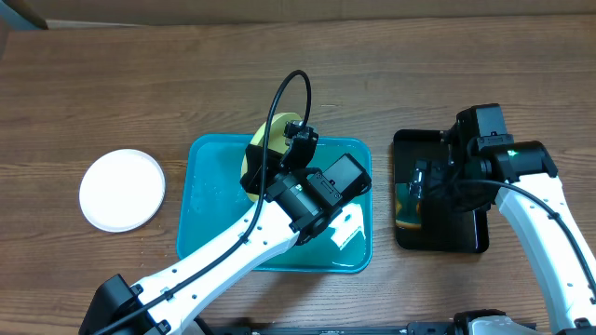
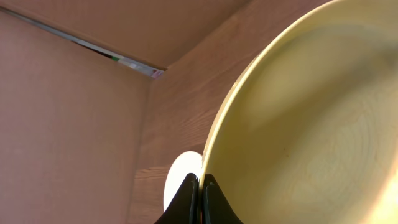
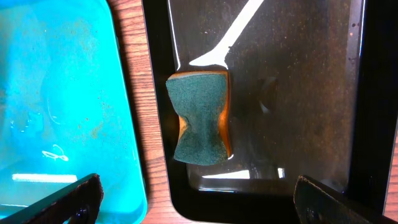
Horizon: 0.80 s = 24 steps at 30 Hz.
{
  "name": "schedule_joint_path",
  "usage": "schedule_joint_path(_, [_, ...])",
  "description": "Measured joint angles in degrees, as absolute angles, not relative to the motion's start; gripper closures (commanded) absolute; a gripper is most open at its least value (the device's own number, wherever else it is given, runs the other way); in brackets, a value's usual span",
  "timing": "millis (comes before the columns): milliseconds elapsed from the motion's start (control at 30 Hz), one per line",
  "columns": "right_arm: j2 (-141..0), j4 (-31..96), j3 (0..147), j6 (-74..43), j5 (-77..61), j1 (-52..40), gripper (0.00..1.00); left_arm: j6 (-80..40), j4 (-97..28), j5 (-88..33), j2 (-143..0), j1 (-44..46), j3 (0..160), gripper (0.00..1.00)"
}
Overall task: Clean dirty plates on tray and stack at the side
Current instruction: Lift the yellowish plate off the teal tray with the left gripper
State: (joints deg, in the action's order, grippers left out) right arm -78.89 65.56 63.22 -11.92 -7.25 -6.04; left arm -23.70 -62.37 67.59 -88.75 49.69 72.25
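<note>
Plate (image 2: 298, 124) pale yellow-green, smooth, steeply tilted.

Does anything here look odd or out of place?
The sponge lies in the black tray pinched in at its middle. The pale green plate is tilted up on edge, gripped at its rim by the left fingers, by the blue tray.

The worktop (image 1: 93, 84) is brown wood with fine grain and a matt finish. The tray (image 1: 205, 177) looks like teal plastic, high gloss, with bright reflections and fine specks on its floor. The black tray (image 3: 298, 74) is glossy, with a wet sheen and streaked highlights. The sponge (image 3: 200, 118) has a coarse, fibrous dark green face over orange foam. The light green plate (image 2: 311, 124) is smooth with a soft satin sheen. The white plate (image 1: 122, 190) is smooth with low shine. The left arm (image 1: 214, 253) has a smooth white plastic shell and black matt housings.
</note>
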Motion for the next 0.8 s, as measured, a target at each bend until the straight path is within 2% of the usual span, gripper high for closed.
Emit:
schedule_joint_path(633, [-78.9, 65.6, 63.2, -11.9, -7.2, -6.0, 0.0, -23.7, -62.5, 68.4, -88.8, 49.6, 72.2, 0.96])
schedule_joint_path(800, [-78.9, 65.6, 63.2, -11.9, -7.2, -6.0, 0.0, -23.7, -66.0, 64.8, -88.8, 45.3, 72.2, 0.96])
